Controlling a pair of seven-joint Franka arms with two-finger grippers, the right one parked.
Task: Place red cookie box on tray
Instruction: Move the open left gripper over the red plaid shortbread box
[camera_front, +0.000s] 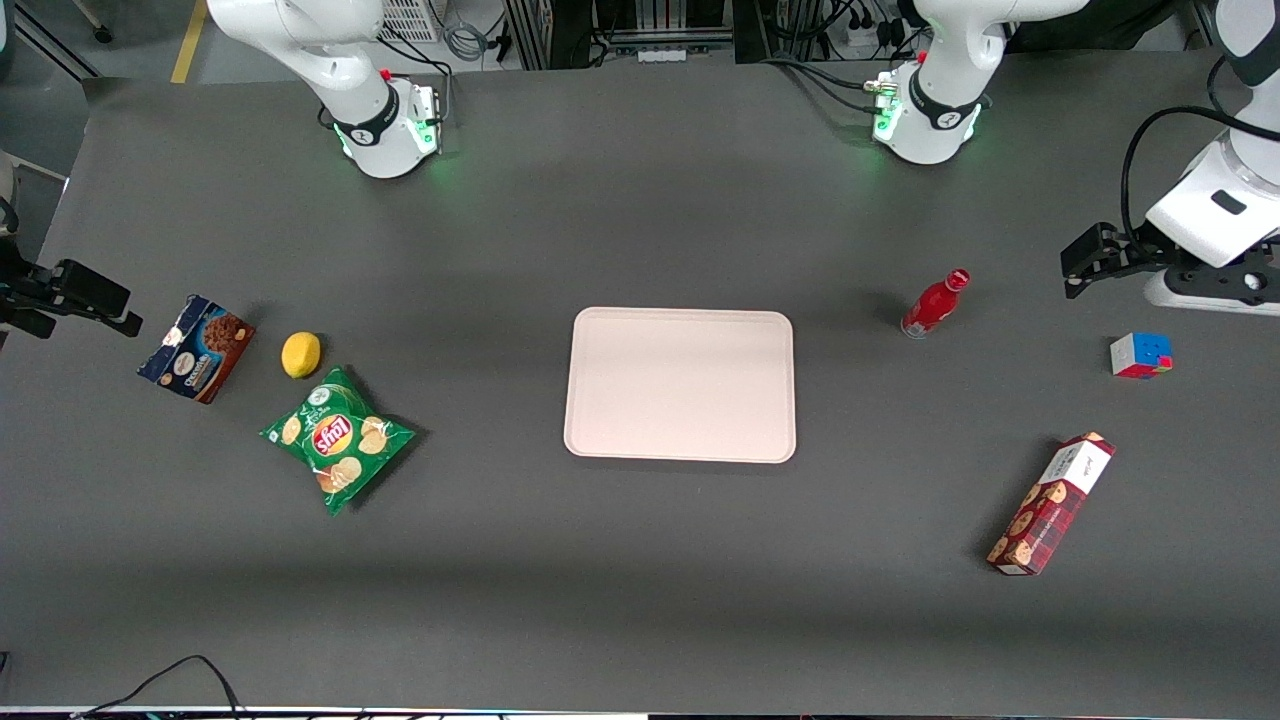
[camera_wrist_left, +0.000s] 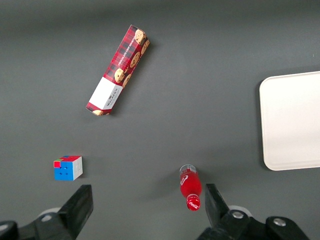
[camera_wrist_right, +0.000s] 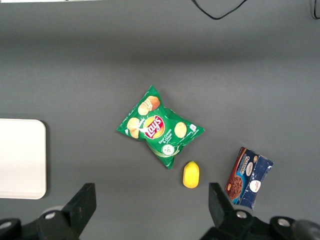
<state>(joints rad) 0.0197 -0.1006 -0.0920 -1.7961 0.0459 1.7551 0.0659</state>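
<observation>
The red cookie box (camera_front: 1051, 503) (camera_wrist_left: 119, 70) lies flat on the dark table toward the working arm's end, with its white end pointing away from the front camera. The pale pink tray (camera_front: 680, 385) (camera_wrist_left: 292, 120) sits bare in the middle of the table. My left gripper (camera_front: 1085, 262) (camera_wrist_left: 147, 197) hangs open above the table at the working arm's end. It is farther from the front camera than the box, well apart from it, and holds nothing.
A red bottle (camera_front: 935, 303) (camera_wrist_left: 190, 188) stands between tray and gripper. A colour cube (camera_front: 1141, 355) (camera_wrist_left: 67, 167) sits between the gripper and the box. Toward the parked arm's end lie a green chips bag (camera_front: 338, 437), a lemon (camera_front: 301, 354) and a blue-and-brown cookie box (camera_front: 196, 348).
</observation>
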